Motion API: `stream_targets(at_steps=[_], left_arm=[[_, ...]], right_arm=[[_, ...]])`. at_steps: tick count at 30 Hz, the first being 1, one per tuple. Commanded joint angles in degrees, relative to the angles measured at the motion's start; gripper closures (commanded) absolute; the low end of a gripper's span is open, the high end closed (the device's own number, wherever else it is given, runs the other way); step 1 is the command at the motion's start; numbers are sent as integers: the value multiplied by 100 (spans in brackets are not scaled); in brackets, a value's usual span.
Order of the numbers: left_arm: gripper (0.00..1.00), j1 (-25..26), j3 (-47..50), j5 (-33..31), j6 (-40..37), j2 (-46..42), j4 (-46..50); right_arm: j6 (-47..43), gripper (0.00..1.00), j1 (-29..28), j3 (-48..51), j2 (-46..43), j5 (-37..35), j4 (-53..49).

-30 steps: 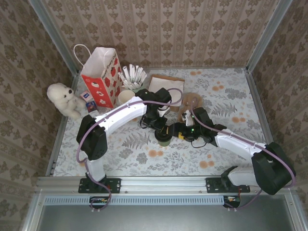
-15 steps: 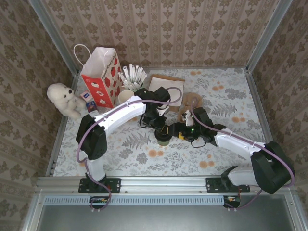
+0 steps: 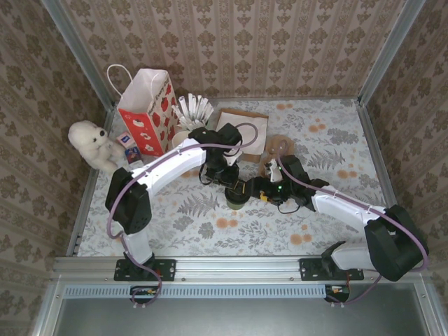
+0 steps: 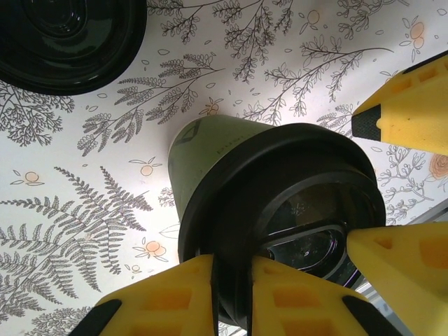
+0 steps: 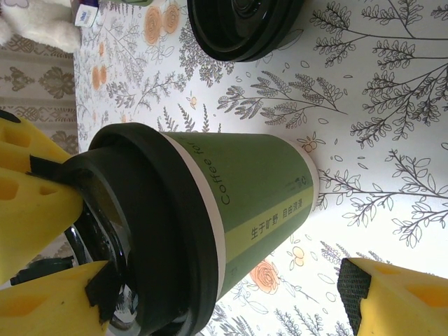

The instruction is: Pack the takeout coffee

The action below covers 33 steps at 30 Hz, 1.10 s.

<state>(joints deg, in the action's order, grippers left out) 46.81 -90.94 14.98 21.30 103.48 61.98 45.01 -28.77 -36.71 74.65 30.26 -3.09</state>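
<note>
1. While it stands upright near the middle of the white table point(image 3: 336, 140) printed with ferns and orange flowers, the takeout coffee point(image 3: 236, 199), a small dark green paper cup under a round black plastic lid, is met by both arms.
2. The left gripper point(image 4: 232, 287) is set narrowly over the lid's rim, with one yellow foam pad point(image 4: 164, 301) outside it and the other inside. Whether the rim is pinched or merely straddled cannot be told.
3. The right gripper point(image 3: 243, 197) is spread wide with the cup between its fingers. In the right wrist view one yellow finger point(image 5: 399, 294) is seen well clear of the cup's wall, so nothing is grasped.
4. A loose round black plastic lid point(image 4: 63, 35) is seen lying on the table near the cup.
5. A red-and-white paper bag with handles point(image 3: 148, 112) is stood at the far left, well apart from the cup.
</note>
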Motion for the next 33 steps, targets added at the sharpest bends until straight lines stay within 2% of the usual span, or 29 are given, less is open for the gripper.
stream_targets(at_steps=[1,13,25,29,33], left_arm=[[82,-48,109,265,121,-267,-187],[76,-412,856,1166,295,-672,-1082],[70,-559,1118,1506,359,-809,-1376],[66,-661,1137,1571,392,-924,-1438],[57,-798,1263,1641,418,-1199,-1648]], right_arm=[[3,15,-41,-135,85,-90,-256],[-30,15,-67,-257,141,-78,-362],[-25,15,-102,-328,207,-78,-409],[-2,14,-102,-371,188,-71,-424],[-42,14,-109,-481,87,-127,-553]])
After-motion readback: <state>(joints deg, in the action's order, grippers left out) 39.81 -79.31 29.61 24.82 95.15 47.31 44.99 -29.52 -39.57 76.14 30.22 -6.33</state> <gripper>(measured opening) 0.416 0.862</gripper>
